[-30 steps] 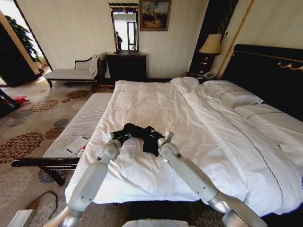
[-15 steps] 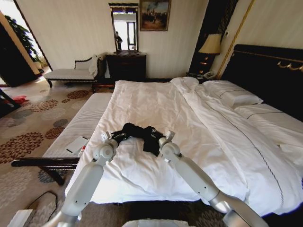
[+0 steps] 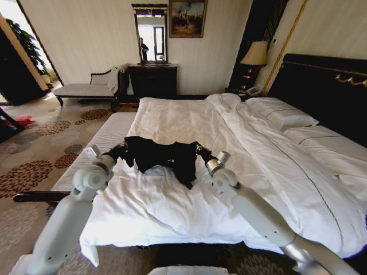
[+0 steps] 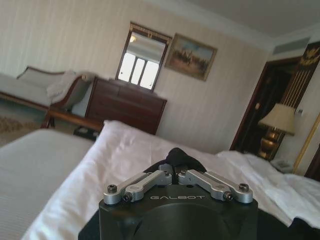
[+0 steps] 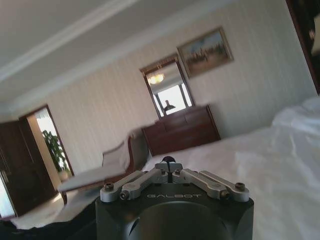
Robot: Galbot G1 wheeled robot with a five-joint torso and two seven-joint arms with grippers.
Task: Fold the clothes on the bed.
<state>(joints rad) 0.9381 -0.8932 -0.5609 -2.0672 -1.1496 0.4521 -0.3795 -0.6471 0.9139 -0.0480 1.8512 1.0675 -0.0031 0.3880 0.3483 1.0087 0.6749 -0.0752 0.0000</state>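
The black T-shirt (image 3: 163,156) hangs stretched above the bed (image 3: 189,123), left hand (image 3: 117,152) pinching its nine-o'clock end, right hand (image 3: 202,153) pinching its three-o'clock end, middle sagging.

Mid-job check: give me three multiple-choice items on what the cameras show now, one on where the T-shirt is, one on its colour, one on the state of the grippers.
1. Where is the T-shirt?
A. near the bed's foot end
B. on the pillows
C. on the carpet

2. What colour is it?
A. white
B. black
C. red

3. How do the grippers stand?
A. both open, clear of the cloth
B. one shut on it
C. both shut on it

Answers:
1 A, the T-shirt hangs over the bed at its foot end.
2 B, black against white bedding.
3 C, left gripper and right gripper each pinch an end, cloth stretched between.
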